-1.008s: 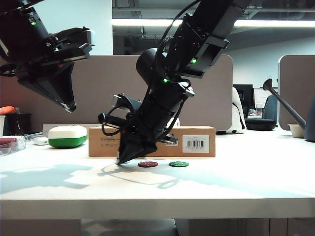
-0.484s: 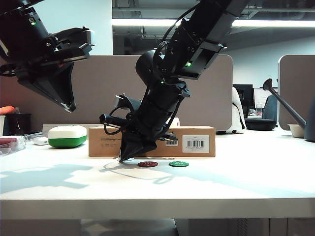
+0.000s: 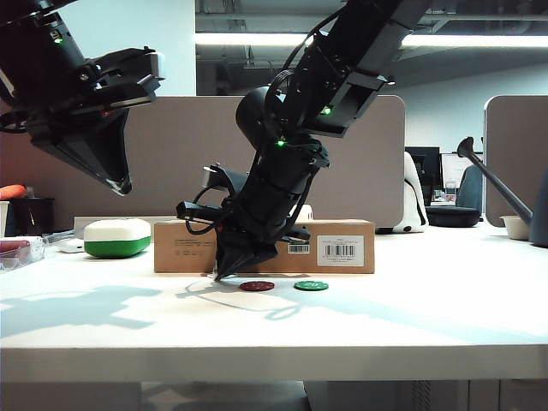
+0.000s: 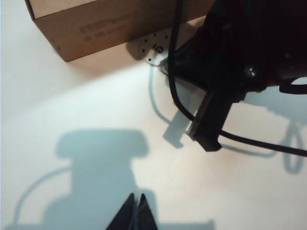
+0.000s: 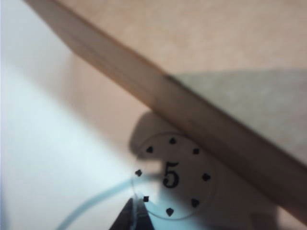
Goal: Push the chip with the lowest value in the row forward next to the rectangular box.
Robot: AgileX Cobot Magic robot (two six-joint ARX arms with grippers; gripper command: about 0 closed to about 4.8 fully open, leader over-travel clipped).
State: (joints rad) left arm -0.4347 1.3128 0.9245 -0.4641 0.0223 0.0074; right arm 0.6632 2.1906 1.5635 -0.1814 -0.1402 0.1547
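The white chip (image 5: 172, 176), marked 5, lies flat on the table against the foot of the brown rectangular box (image 5: 201, 48). My right gripper (image 5: 134, 207) is shut, with its tip touching the chip's rim on the side away from the box. In the exterior view the right gripper (image 3: 221, 276) points down at the table in front of the box (image 3: 342, 248) and hides the white chip. The dark red chip (image 3: 257, 286) and the green chip (image 3: 311, 285) of the row lie just right of it. My left gripper (image 3: 124, 186) hangs high at the left, shut and empty. The left wrist view shows the chip (image 4: 151, 48) beside the box (image 4: 96, 24).
A white-and-green rounded case (image 3: 117, 237) stands left of the box. A clear container (image 3: 17, 253) sits at the table's far left edge. A dark watering can (image 3: 501, 188) and a small white bowl (image 3: 516, 227) are at the far right.
My right gripper has slid toward the box and slightly right, moving the white chip up to the box's foot. The left arm and the red and green chips have stayed put.
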